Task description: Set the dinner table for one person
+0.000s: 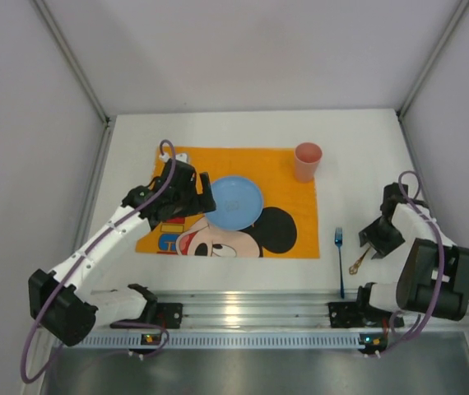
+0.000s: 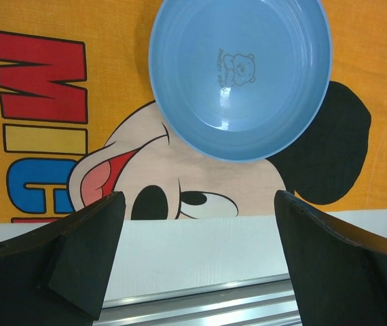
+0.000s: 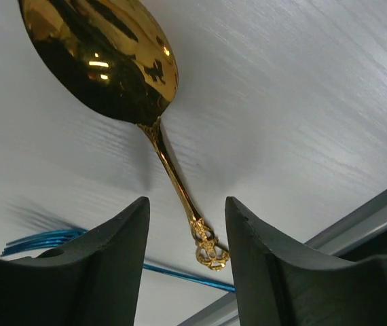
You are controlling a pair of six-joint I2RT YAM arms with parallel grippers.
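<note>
White counter (image 1: 218, 132) fills the enclosure floor beyond the rails, carrying the orange placemat (image 1: 280, 169), blue plate (image 1: 234, 202) and pink cup (image 1: 307, 160). At its right side, the right gripper (image 3: 187, 204) has its fingers partly apart, straddling the gold spoon (image 3: 105, 61) around the middle of its handle without visibly touching it. A pinch there could let the heavy bowl pivot or slip onto the blue fork (image 1: 339, 255) beside it. The left gripper (image 2: 199, 204) hangs with its fingers wide apart and empty.

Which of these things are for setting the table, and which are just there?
For the job: dinner table, Mickey placemat, blue plate, pink cup, blue fork, gold spoon.
Just there: silver rails, purple cables.
</note>
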